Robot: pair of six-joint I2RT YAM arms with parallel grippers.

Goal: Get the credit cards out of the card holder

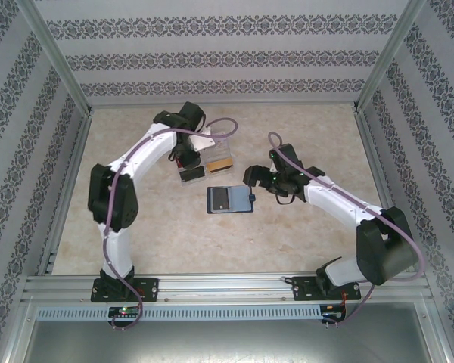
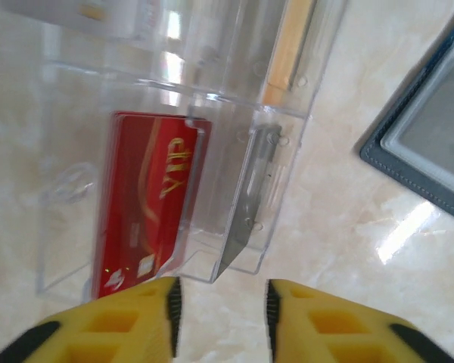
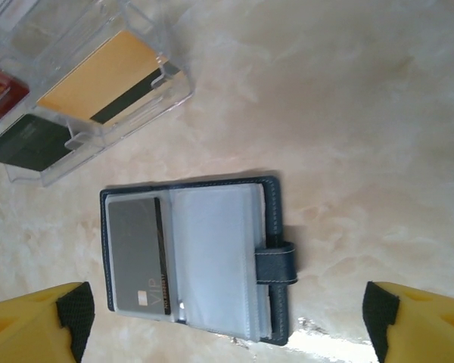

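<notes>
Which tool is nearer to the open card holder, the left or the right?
Right. The right tool hovers beside the tab edge of the card holder; the left tool is farther away, at the clear tray holding the red card.

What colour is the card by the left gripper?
The card is red with gold VIP lettering; best in left wrist view.

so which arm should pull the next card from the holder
Right. The right gripper hangs open by the open card holder, with a dark card inside; the left gripper is at the clear box.
</notes>
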